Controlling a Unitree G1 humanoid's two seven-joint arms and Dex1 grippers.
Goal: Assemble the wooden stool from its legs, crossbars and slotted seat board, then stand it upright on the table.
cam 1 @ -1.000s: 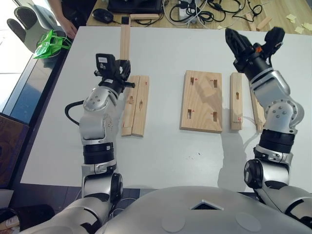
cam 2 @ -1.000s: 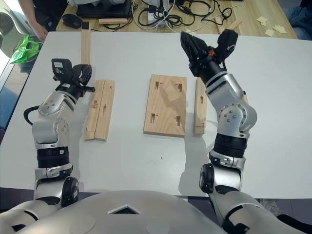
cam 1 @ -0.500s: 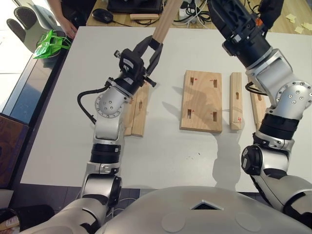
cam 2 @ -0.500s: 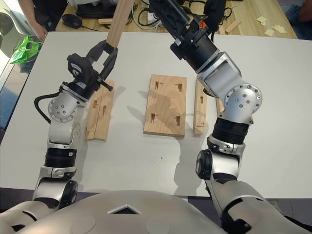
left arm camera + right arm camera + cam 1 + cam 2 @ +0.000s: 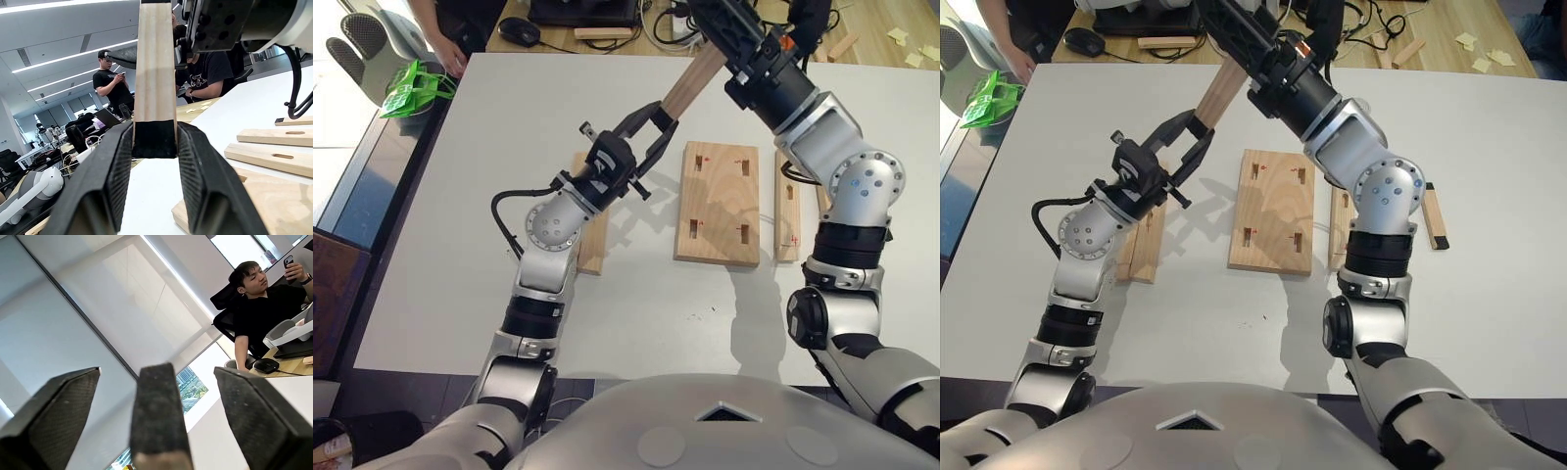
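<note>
Pinching crossbar [image 5: 155, 73] low: left tool [image 5: 155, 128] | right tool [image 5: 156, 374] spread around its top

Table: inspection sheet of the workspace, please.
Surface: white table, flat.
Job's things: seat board flat at centre; pair of bars left of it; bar and dark-tipped bar right; raised bar tilted in the air.
Clutter: green bag by the far-left corner.
Hands: left hand shut on raised bar's lower end; right hand open around its upper end.
Cables: cable tangle on the wooden desk behind.
Surroundings: mouse on that desk.
</note>
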